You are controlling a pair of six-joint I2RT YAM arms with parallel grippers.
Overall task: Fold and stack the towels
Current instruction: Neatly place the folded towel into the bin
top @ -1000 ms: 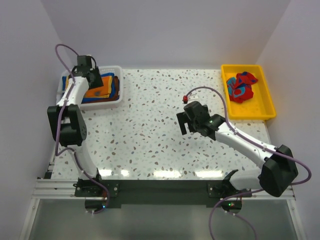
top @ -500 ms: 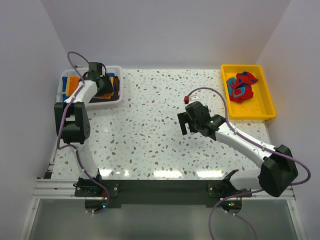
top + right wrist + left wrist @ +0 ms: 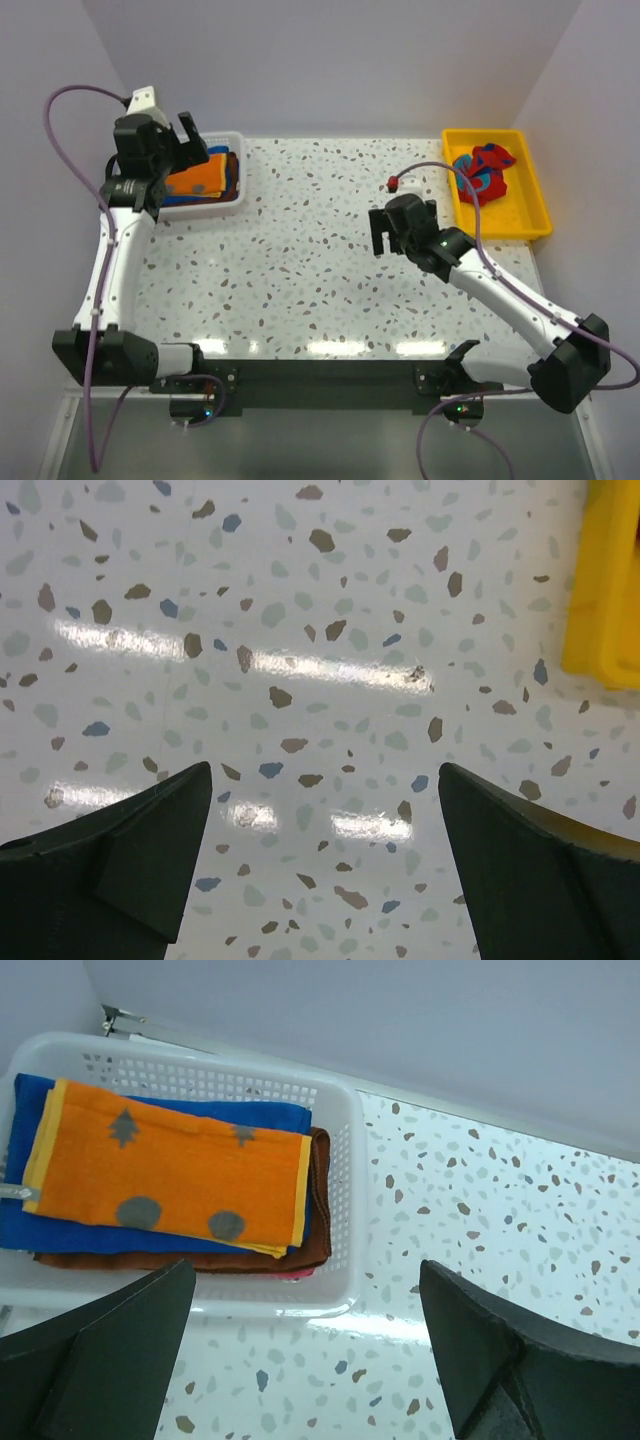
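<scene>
Towel (image 3: 483, 172) lies crumpled in the bin (image 3: 500, 218), right of and beyond your right fingers (image 3: 120, 860), spread and empty; left fingers (image 3: 100, 1350), also spread, hover far off over the basket (image 3: 210, 207).

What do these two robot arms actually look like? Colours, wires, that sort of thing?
Both the left arm and the right arm have slim white links joined by chunky black joints. Each ends in two dark, wedge-shaped fingers. A loose purple cable loops along each arm; the right arm's cable carries a small red tip.
</scene>
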